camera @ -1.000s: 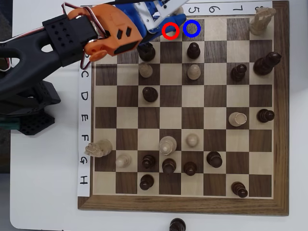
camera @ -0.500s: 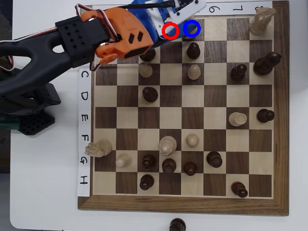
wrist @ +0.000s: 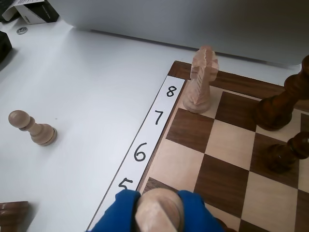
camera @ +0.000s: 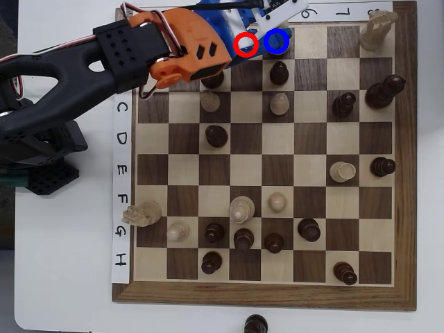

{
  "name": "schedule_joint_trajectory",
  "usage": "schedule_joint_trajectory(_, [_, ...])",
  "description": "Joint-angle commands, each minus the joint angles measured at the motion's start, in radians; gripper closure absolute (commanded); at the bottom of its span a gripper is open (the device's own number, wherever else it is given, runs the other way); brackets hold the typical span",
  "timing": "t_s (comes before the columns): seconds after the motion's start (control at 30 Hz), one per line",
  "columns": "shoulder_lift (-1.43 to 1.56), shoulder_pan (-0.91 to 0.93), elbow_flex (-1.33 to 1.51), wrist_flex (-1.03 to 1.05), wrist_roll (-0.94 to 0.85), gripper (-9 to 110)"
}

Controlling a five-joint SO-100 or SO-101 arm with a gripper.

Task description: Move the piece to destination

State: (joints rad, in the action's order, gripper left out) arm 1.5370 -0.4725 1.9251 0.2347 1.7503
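I see the blue-padded two-finger gripper closed narrow around the cream light-wood chess piece, at the board edge beside label 5; in the overhead view the orange arm hides the piece, and the blue-ringed dark square is partly covered

Arm reaches along the top edge, tool clamped shut.
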Motion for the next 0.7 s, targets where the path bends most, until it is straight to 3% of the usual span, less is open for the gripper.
schedule_joint_trajectory(0.0, [0.002, 0.031, -0.265, -0.014, 0.299, 101])
schedule_joint_trajectory(0.67, [-0.02, 0.014, -0.204, -0.04, 0.25, 96])
